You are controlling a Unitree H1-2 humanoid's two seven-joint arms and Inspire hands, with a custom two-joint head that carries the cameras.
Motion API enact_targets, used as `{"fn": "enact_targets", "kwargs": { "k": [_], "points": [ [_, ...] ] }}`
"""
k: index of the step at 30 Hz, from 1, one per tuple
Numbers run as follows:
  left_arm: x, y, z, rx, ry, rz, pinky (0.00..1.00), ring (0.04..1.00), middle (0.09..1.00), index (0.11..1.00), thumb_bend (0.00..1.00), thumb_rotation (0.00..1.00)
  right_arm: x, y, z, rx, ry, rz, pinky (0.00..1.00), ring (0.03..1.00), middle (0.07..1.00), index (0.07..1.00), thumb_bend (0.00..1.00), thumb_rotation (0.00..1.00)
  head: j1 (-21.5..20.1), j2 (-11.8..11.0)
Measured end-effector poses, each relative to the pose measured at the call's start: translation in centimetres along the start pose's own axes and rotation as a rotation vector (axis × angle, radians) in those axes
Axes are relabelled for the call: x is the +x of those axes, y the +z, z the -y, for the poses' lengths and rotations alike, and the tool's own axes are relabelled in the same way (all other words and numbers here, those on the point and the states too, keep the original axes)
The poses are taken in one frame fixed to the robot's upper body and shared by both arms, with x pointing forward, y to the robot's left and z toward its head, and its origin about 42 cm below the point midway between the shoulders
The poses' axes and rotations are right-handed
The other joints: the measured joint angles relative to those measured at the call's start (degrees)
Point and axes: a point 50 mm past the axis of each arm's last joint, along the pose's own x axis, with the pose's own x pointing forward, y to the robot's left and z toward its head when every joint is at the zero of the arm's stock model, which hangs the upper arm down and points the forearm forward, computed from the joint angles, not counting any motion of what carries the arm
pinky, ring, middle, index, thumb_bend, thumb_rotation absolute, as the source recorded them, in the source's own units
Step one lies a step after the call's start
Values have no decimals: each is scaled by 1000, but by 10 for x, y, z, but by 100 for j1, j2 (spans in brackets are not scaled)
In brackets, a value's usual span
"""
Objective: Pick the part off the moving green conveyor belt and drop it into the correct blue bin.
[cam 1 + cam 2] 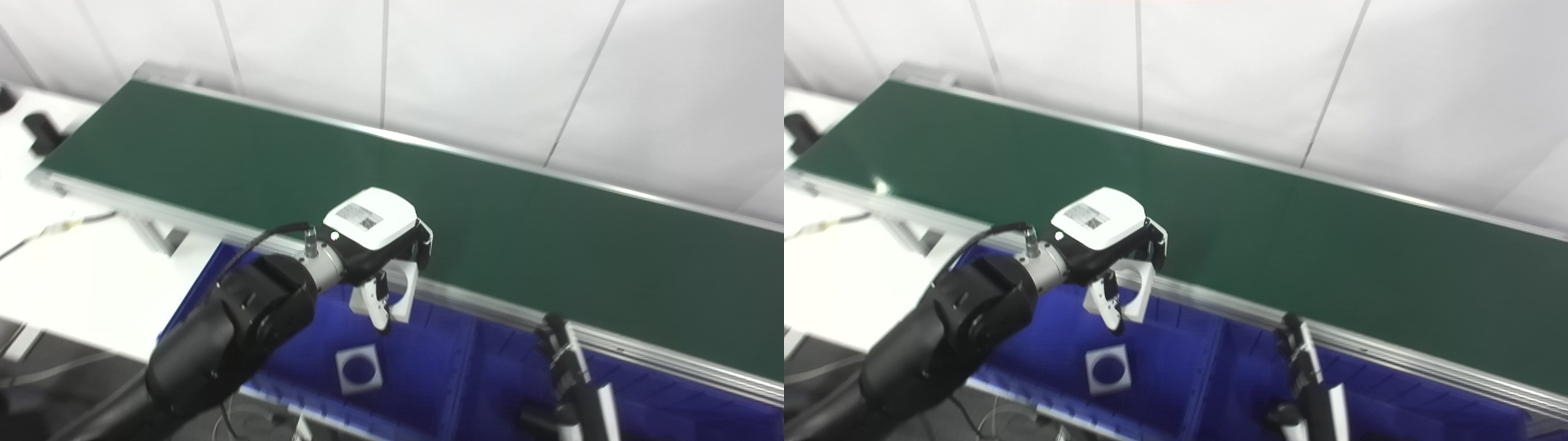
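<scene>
White square part with round hole [401,293]: clasped in my left hand [380,245] above left blue bin [429,367]; matching part [359,368] lies inside; right hand [560,355] low, open.

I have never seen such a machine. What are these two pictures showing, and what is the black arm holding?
Both pictures come from two cameras side by side on a humanoid robot's head, so they show one scene from slightly different places.

The long green strip is a conveyor belt; no part lies on the stretch in view. Below its near edge stand blue bins.

The black arm from the left ends in the left hand, with a white cover on its back. Its fingers are closed on a white square part with a round hole, held above the left bin. A similar white part already lies in that bin.

At the bottom right, the right hand shows only partly; it is open.
</scene>
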Motion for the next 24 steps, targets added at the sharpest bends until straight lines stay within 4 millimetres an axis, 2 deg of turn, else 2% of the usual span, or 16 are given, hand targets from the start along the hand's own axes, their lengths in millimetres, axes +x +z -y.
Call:
{"fn": "enact_targets", "kwargs": {
  "k": [2,3,5,8,9,11,13,16,20,24],
  "points": [
    [-7,-3,3,18,-18,2,378,430,438,518,523,0,1,2,3,-3,-1,8,916,933,971,984,872,1000,271,52],
    [-10,-5,5,25,-23,-2,377,429,438,518,523,0,1,3,4,0,0,11,916,933,971,986,871,1000,272,53],
    [-15,-12,7,38,-29,-19,333,377,419,520,521,0,2,3,8,10,4,13,926,940,975,992,878,1000,473,53],
    [-20,-22,9,55,-34,-42,287,322,470,491,526,0,0,2,16,6,13,10,936,947,977,990,865,998,641,-9],
    [-21,-25,10,55,-35,-52,298,334,474,489,527,0,0,2,18,4,13,9,933,948,978,989,862,999,685,-35],
    [-23,-31,14,55,-40,-78,390,414,442,510,524,0,0,2,23,1,12,8,928,949,982,990,860,1000,703,-53],
    [-25,-39,19,51,-47,-115,428,453,461,503,525,0,-1,2,25,5,9,8,923,950,985,992,859,1000,782,-131],
    [-26,-48,23,50,-47,-151,423,449,447,513,524,0,-1,1,25,4,19,4,914,941,983,995,850,1000,800,-158],
    [-23,-61,31,29,-57,-218,367,404,420,522,521,0,-2,-2,27,3,25,-6,917,944,979,998,831,1000,870,-219],
    [-17,-66,42,9,-59,-258,410,453,439,524,522,0,-4,-3,29,2,26,-13,916,943,977,1000,818,1000,914,-255]
  ]
}}
